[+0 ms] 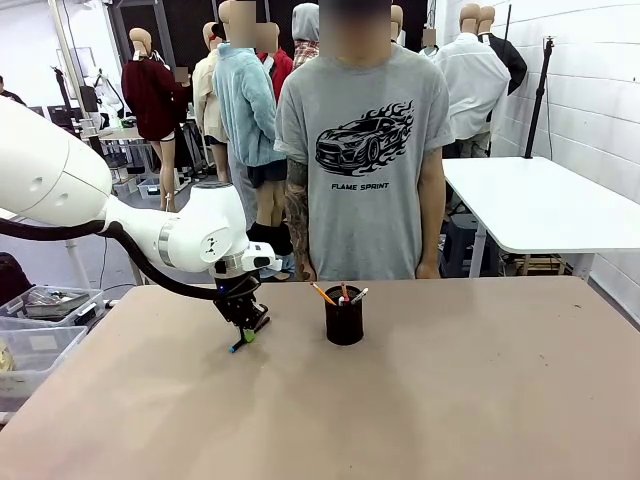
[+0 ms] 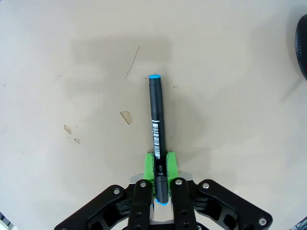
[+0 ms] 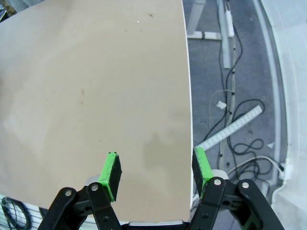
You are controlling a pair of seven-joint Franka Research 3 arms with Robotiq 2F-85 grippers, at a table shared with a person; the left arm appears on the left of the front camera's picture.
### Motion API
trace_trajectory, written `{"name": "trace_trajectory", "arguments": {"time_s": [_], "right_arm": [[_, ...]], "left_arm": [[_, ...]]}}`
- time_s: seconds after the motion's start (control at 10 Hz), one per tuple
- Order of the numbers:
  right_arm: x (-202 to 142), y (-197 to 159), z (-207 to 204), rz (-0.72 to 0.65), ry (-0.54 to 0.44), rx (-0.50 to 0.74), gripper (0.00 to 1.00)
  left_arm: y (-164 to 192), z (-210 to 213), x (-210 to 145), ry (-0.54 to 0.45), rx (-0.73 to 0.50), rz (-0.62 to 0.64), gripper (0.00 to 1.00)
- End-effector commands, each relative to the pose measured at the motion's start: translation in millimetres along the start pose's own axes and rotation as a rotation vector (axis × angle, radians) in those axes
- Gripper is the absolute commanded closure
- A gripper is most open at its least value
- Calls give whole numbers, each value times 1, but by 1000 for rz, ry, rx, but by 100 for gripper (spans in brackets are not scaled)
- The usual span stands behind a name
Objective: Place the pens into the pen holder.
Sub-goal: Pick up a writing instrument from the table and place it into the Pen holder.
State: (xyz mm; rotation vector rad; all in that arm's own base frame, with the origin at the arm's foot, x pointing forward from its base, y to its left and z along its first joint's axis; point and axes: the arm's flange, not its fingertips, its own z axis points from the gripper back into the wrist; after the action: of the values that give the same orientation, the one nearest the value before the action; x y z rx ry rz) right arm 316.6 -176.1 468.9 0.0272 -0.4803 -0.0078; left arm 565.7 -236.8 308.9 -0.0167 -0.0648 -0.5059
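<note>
A black pen with blue tips (image 2: 157, 129) is clamped between the green pads of my left gripper (image 2: 160, 163), pointing away from the wrist just above the tabletop. In the front view that left gripper (image 1: 243, 325) hangs low over the table, left of the pen holder (image 1: 344, 320), with the pen's blue tip (image 1: 235, 348) at the surface. The black cup stands near the table's middle with an orange pencil (image 1: 323, 294) and a white-silver pen (image 1: 358, 296) sticking out. My right gripper (image 3: 156, 168) is open over the table edge, holding nothing.
A person in a grey T-shirt (image 1: 365, 150) stands at the far side behind the cup. The holder's dark rim (image 2: 302, 48) shows at the left wrist view's right edge. Plastic bins (image 1: 30, 340) sit left of the table. Cables on the floor (image 3: 240, 139) lie past the table edge.
</note>
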Motion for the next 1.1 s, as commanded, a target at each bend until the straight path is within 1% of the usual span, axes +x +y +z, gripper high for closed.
{"name": "trace_trajectory", "arguments": {"time_s": [0.0, 0.1, 0.2, 0.3, 0.4, 0.5, 0.6, 0.7, 0.9, 1.0], "right_arm": [[0, 0, 0, -1, 2, 0, 25], [0, 0, 0, -1, 2, 0, 25], [0, 0, 0, -1, 2, 0, 25], [0, 0, 0, -1, 2, 0, 25], [0, 0, 0, -1, 2, 0, 25], [0, 0, 0, -1, 2, 0, 25], [0, 0, 0, -1, 2, 0, 25], [0, 0, 0, -1, 2, 0, 25], [0, 0, 0, -1, 2, 0, 25], [0, 0, 0, -1, 2, 0, 25]], "left_arm": [[-2, -9, -9, 31, -12, -3, 100], [0, 4, -15, 2, -54, -28, 100], [2, 25, -23, -88, -132, -85, 100], [7, 46, -30, -172, -242, -155, 100], [19, 71, -35, -284, -318, -228, 100], [30, 86, -36, -403, -325, -313, 100], [37, 97, -36, -472, -446, -338, 100], [39, 106, -32, -574, -467, -409, 100], [39, 110, -17, -757, -605, -542, 100], [38, 109, -11, -810, -678, -603, 100]]}}
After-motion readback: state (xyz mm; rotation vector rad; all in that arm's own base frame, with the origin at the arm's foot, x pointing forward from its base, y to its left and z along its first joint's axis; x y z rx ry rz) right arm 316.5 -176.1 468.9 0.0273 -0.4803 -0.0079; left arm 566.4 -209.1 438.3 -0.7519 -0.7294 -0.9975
